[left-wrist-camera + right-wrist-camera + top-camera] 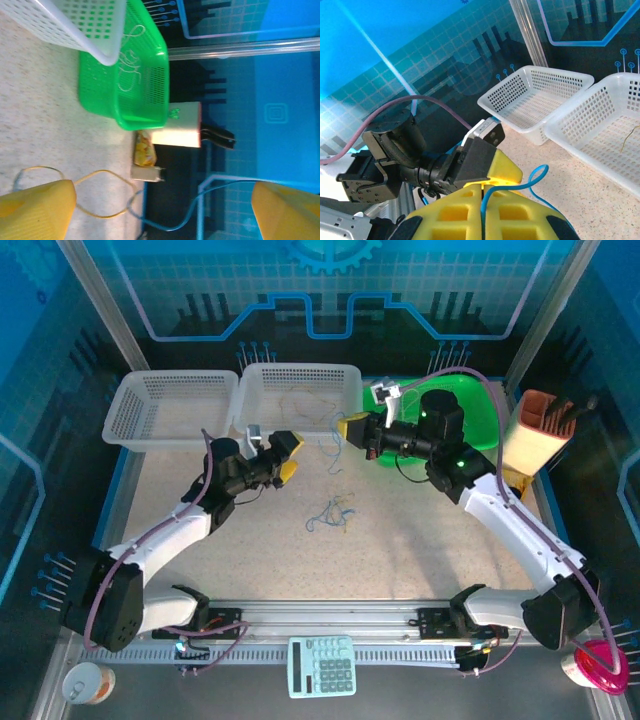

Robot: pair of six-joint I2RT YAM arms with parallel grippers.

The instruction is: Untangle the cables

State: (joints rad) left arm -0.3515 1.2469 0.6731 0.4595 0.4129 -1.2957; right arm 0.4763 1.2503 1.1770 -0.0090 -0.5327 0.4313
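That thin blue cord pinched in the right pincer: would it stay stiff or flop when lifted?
Probably floppy: the blue cord curls in a loose loop out of the shut right pincer. Likely light, being so thin. It might slip, since the fingers are much thicker.

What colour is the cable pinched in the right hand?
Blue; the cable in the right hand shows best in the right wrist view.
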